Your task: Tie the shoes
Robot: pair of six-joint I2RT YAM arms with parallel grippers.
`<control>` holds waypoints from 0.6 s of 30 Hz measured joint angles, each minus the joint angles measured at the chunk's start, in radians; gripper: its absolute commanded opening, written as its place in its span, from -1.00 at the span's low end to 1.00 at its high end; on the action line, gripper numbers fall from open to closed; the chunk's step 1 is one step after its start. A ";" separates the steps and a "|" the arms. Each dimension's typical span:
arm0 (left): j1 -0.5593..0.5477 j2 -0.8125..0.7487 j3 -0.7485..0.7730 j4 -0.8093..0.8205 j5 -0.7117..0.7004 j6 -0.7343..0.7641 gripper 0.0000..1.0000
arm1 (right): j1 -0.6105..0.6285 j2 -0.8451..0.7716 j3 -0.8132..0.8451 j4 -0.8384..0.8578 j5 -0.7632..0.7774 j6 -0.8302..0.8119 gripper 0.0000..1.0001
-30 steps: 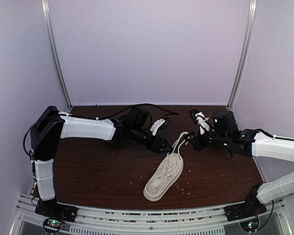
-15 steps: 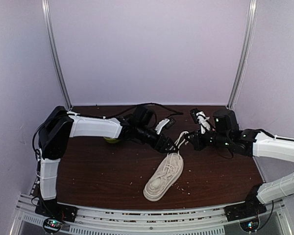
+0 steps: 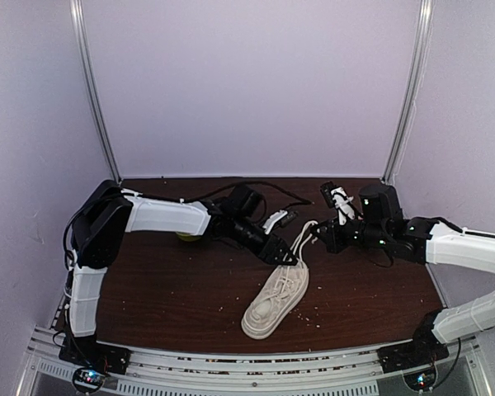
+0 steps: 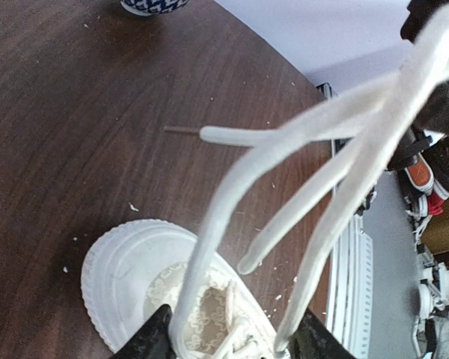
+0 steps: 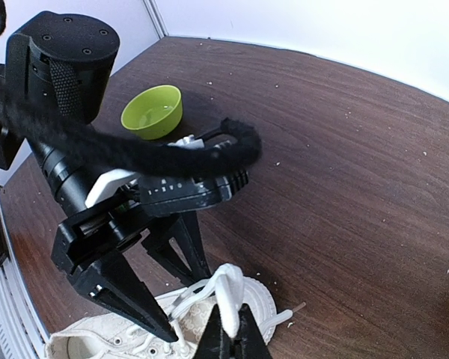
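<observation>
You have bare dark wood table [image 3: 165, 289] on both sides of the off-white sneaker [image 3: 274, 301], heel nearest you, its thick sole ribbed at the toe. Over the toe your left claw [image 4: 232, 344] stands open, astride the soft white laces [image 4: 337, 149]. Your right claw [image 5: 228, 333] pinches 1 lace. Beyond sits a smooth green bowl [image 5: 152, 111].

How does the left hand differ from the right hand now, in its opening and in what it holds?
The left hand has its jaws apart, while the right hand is pinched shut. The right hand grips a white lace of the sneaker; the left hand grips nothing, though lace strands run between its fingers. Both are black and sit close together by the sneaker's laces.
</observation>
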 measured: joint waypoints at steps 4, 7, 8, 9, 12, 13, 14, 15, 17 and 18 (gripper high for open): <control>0.000 0.000 0.003 -0.003 0.011 0.003 -0.18 | -0.001 0.000 0.000 0.003 -0.001 0.001 -1.00; 0.000 0.000 0.003 -0.003 0.020 0.002 -0.18 | -0.001 0.000 0.000 0.008 -0.005 0.001 -1.00; 0.000 0.000 0.003 -0.004 0.022 0.002 -0.21 | -0.001 0.000 0.000 0.008 -0.007 0.001 -1.00; 0.000 0.000 0.004 -0.003 0.025 0.002 -0.28 | -0.001 0.000 0.000 0.007 -0.008 0.001 -1.00; -0.001 0.000 0.004 -0.004 0.032 0.000 -0.61 | -0.005 0.004 0.000 0.008 -0.013 0.000 -1.00; -0.001 0.000 0.004 -0.004 0.034 0.002 -0.72 | -0.005 0.006 0.000 0.008 -0.013 0.000 -1.00; -0.001 0.000 0.004 -0.003 0.036 0.004 -0.82 | -0.005 0.008 0.000 0.007 -0.013 0.000 -1.00; -0.002 0.000 0.004 -0.004 0.036 -0.002 -0.91 | -0.005 0.010 0.000 0.007 -0.013 0.000 -1.00; -0.002 0.000 0.004 -0.003 0.037 -0.001 -1.00 | -0.005 0.014 0.000 0.006 -0.010 0.001 -0.95; -0.003 0.000 0.004 -0.003 0.037 0.001 -1.00 | -0.006 0.018 0.000 0.006 -0.005 0.002 -0.88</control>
